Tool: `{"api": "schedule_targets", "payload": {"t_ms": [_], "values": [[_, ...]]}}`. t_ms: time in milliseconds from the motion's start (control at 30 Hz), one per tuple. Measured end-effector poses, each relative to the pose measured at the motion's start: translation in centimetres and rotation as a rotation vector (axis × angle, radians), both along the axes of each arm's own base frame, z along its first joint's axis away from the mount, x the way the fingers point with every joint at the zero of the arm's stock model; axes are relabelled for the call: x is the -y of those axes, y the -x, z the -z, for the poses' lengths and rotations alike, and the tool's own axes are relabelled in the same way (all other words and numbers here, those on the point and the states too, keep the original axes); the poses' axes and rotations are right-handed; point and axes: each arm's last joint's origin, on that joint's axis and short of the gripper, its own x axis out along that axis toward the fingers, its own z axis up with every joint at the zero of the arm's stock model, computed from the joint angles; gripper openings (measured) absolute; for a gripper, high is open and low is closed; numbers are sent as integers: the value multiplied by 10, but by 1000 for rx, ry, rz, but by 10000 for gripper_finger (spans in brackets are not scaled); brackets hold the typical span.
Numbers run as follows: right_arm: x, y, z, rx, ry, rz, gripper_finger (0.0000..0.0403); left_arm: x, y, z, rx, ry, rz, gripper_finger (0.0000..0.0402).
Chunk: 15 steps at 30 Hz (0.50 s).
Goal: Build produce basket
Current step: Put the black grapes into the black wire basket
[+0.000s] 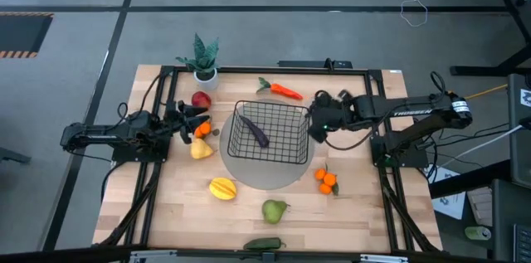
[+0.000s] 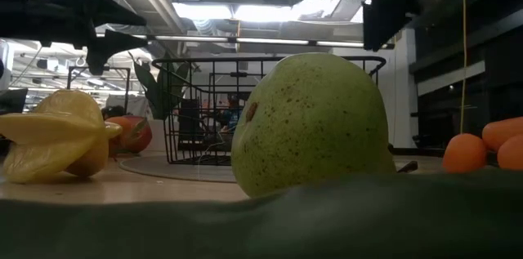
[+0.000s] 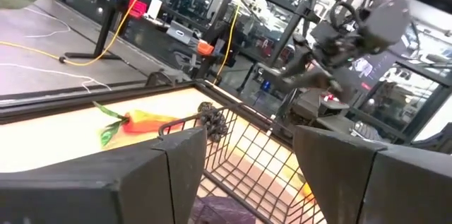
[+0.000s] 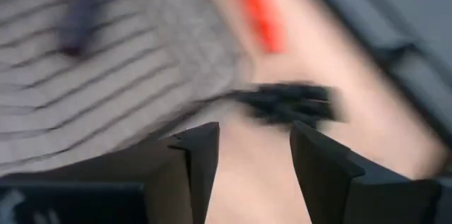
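Observation:
The black wire basket (image 1: 267,135) stands on a grey round disc, with the purple eggplant (image 1: 259,134) lying inside it. My left gripper (image 1: 196,120) (image 3: 247,139) hovers open by the basket's left side, above an orange fruit (image 1: 202,130) and a yellow fruit (image 1: 202,149). My right gripper (image 1: 319,122) (image 4: 254,136) hangs open at the basket's right rim. The dark grapes (image 4: 289,102) (image 1: 322,95) lie on the table just beyond its fingertips. The carrot (image 1: 282,90) lies farther toward the far edge. Neither gripper holds anything.
A red apple (image 1: 201,99) and a potted plant (image 1: 203,62) sit at the far left. A yellow starfruit (image 1: 222,188), a green pear (image 1: 275,210), oranges (image 1: 326,180) and a dark green vegetable (image 1: 264,244) lie on the near half of the wooden table.

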Motion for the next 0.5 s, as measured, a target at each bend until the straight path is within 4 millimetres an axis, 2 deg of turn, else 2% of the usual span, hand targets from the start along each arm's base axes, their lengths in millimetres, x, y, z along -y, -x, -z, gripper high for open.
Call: {"api": "schedule_targets", "payload": {"t_ms": [133, 267, 400, 500], "values": [[20, 10, 1, -32, 68, 174, 162, 0, 0, -1, 12, 0, 0, 202], [54, 15, 1, -30, 6, 310, 162, 0, 0, -1, 13, 2, 0, 202], [92, 23, 2, -34, -67, 346, 162, 0, 0, -1, 13, 3, 0, 202], [119, 29, -1, -30, -45, 323, 162, 0, 0, -1, 13, 3, 0, 202]]}}
